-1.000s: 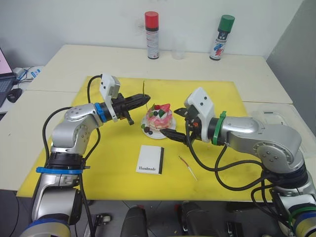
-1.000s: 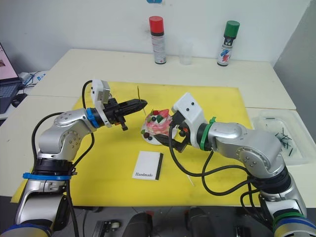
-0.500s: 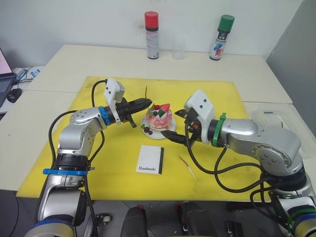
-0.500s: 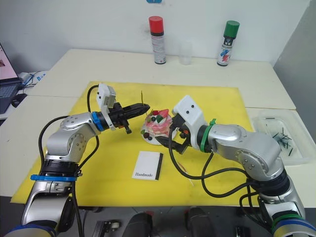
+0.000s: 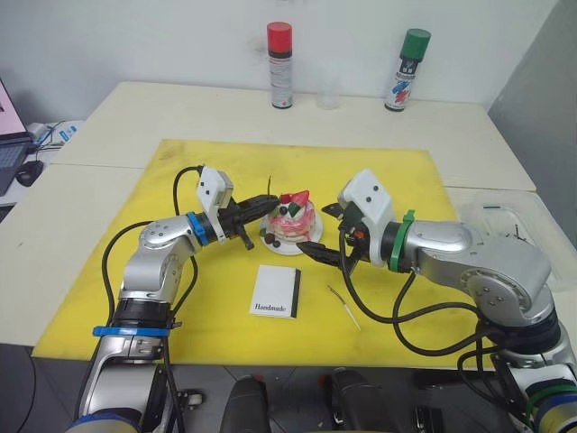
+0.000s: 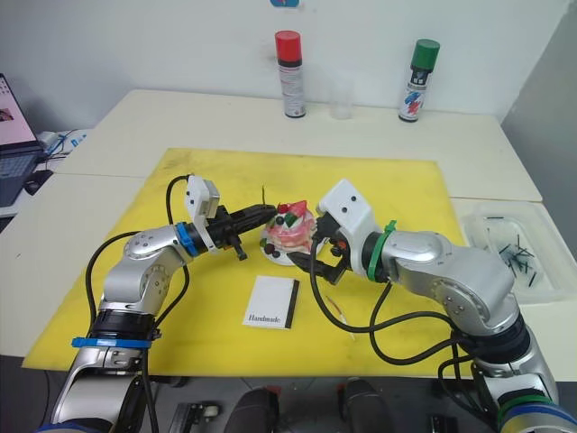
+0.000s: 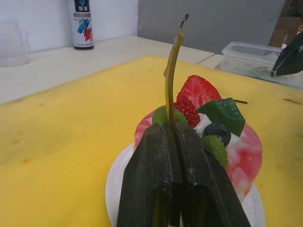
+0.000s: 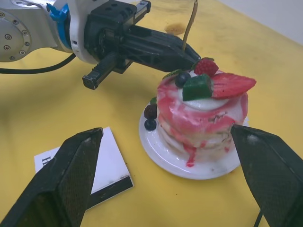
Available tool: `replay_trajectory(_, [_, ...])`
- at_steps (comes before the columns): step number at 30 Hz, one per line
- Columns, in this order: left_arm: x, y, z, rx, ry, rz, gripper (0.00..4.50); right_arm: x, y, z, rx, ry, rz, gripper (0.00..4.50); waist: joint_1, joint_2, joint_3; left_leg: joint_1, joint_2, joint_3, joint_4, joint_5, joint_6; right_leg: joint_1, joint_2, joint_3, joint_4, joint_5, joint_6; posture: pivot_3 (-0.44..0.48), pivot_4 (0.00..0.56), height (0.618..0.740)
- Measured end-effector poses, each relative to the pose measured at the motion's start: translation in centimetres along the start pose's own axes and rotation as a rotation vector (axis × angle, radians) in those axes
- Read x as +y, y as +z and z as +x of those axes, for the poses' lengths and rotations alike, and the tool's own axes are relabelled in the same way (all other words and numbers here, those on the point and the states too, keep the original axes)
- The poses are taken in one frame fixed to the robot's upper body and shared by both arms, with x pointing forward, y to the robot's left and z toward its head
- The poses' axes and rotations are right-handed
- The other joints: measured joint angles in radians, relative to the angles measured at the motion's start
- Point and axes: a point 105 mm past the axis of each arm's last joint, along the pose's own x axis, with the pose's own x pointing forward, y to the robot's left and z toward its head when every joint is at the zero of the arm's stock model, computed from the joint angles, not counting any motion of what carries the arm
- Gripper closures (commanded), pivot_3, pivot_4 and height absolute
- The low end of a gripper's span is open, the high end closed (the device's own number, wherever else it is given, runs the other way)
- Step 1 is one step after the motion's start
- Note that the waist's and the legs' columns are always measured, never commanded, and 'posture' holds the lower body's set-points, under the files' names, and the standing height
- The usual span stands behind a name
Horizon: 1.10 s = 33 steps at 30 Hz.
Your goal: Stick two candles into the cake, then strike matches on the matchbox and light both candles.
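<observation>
Candle [image 7: 171,75] number one stands upright in our left gripper [image 5: 263,205], whose jaws are clamped together on its lower part, right at the cake's [image 5: 292,216] left side. We judge it is held vertical so that it can be pushed straight down into the top, among the strawberry and green bits. In the left wrist view its lower end is hidden between the jaws, so we cannot tell whether it has reached the cake yet.

Our right gripper [image 8: 165,156] waits with its jaws wide apart around the near side of the cake's plate [image 8: 156,158], touching nothing; we take it to be there to steady the plate if the cake shifts under the push.

On the yellow mat [image 5: 379,171], the second candle [image 5: 343,306] lies near the front edge, to the right of the matchbox [image 5: 275,291], which sits just in front of the cake. In the right eye view, dark sticks lie in a clear tray [image 6: 509,248] on the table beyond the mat's right edge; they are too small for us to say that they are matches.
</observation>
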Motion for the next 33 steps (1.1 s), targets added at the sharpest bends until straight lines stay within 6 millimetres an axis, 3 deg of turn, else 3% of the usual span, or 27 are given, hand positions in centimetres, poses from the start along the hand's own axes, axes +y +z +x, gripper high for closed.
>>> replay_trajectory(5, [0.0,0.2,0.2,-0.027,0.007,-0.032,4.5,-0.3,0.1,-0.3,-0.013,-0.023,-0.003,0.02,0.0,0.0,0.0,0.0,0.0,0.0,0.0,0.0,0.0,0.0,0.0,0.0,0.0,0.0,0.0,0.0,0.15,0.684])
replay_trajectory(6, [0.0,0.3,0.2,-0.028,0.007,-0.039,3.87,-0.3,0.1,-0.3,-0.016,-0.025,0.0,0.0,0.0,0.0,0.0,0.0,0.0,0.0,0.0,0.0,0.0,0.0,0.0,0.0,0.0,0.0,0.0,0.0,0.15,0.684])
replay_trajectory(11, [0.1,0.5,-0.3,-0.003,0.005,-0.048,2.34,-0.2,0.5,-0.3,-0.04,-0.026,0.006,0.0,-0.001,0.0,0.0,0.0,0.0,0.0,0.0,0.0,0.0,0.0,0.0,0.0,0.0,0.0,0.0,0.0,0.15,0.684])
replay_trajectory(18, [0.8,2.9,-2.9,0.011,0.038,0.014,0.13,-0.7,1.6,-1.1,-0.119,-0.065,0.027,0.0,-0.004,0.0,0.0,0.0,0.0,0.0,0.0,0.0,0.0,0.0,0.0,0.0,0.0,0.0,0.0,0.0,0.15,0.684])
replay_trajectory(22, [-0.7,2.9,-5.1,0.117,-0.032,-0.004,0.03,-0.8,1.9,-3.5,-0.139,-0.064,-0.012,0.0,-0.003,0.001,0.0,0.0,0.0,0.0,-0.001,0.0,0.0,0.0,-0.001,-0.001,-0.001,-0.002,-0.001,0.0,0.15,0.684])
replay_trajectory(28, [-6.1,3.4,-5.9,0.191,-0.269,-0.07,0.03,1.7,-3.6,-6.6,0.07,0.04,0.03,0.0,0.004,0.001,0.001,0.0,0.0,-0.001,-0.001,0.0,-0.001,0.0,-0.002,-0.002,-0.001,-0.005,-0.001,0.0,0.15,0.684])
replay_trajectory(33, [-9.8,3.2,-5.9,0.226,-0.445,-0.045,0.03,3.0,-6.5,-6.7,0.153,0.039,0.077,0.0,-0.007,0.001,0.001,0.003,0.0,0.0,0.0,0.0,-0.001,0.002,-0.001,0.0,0.0,-0.007,-0.006,0.0,0.15,0.684])
